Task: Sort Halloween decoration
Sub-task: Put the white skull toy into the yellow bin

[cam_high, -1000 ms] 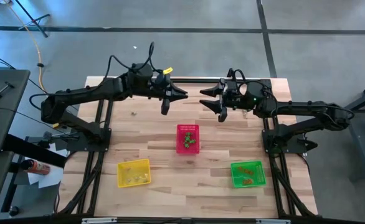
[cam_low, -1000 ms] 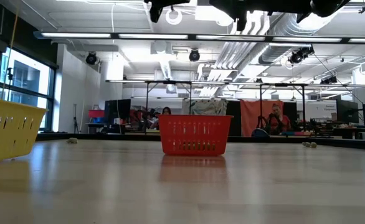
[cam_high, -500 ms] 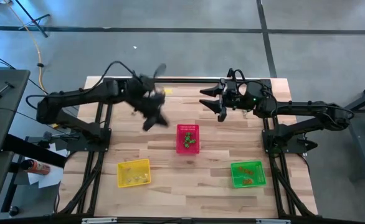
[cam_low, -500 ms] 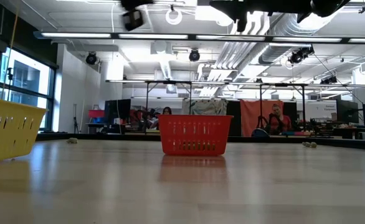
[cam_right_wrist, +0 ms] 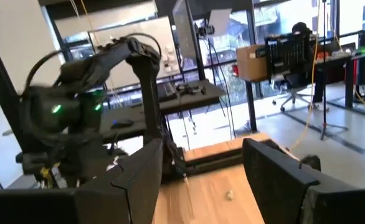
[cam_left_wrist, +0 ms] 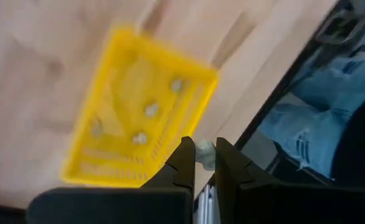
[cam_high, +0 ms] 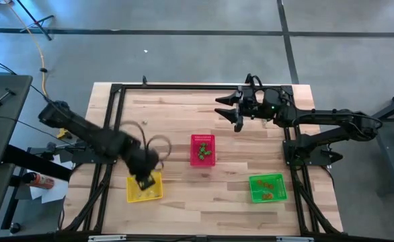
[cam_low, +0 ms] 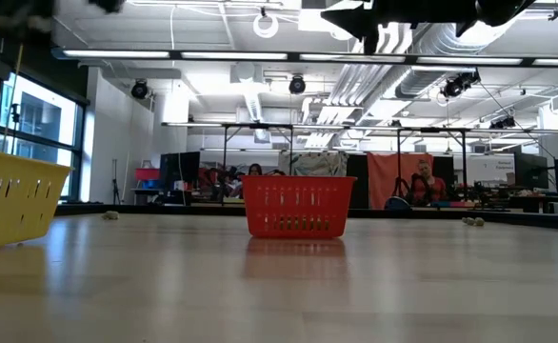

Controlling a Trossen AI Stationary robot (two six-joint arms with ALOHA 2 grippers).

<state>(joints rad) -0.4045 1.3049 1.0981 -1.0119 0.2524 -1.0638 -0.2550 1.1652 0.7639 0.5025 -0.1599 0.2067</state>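
Your left gripper [cam_left_wrist: 200, 163] hangs over the yellow basket [cam_high: 144, 187], and its fingers [cam_left_wrist: 184, 163] are pinched on a small pale trinket [cam_left_wrist: 203, 153]. More pale trinkets [cam_left_wrist: 151, 110] lie in that basket, past the fingertips. Your right gripper [cam_high: 228, 111] waits at the far side of the table [cam_high: 183, 114] with its fingers partly open and nothing between them. The red basket [cam_high: 203, 149] and green basket [cam_high: 267, 187] hold trinkets too.

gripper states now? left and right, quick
Left gripper: shut on a pale yellowish trinket, above the yellow basket.
Right gripper: open, empty, at the table's far edge.
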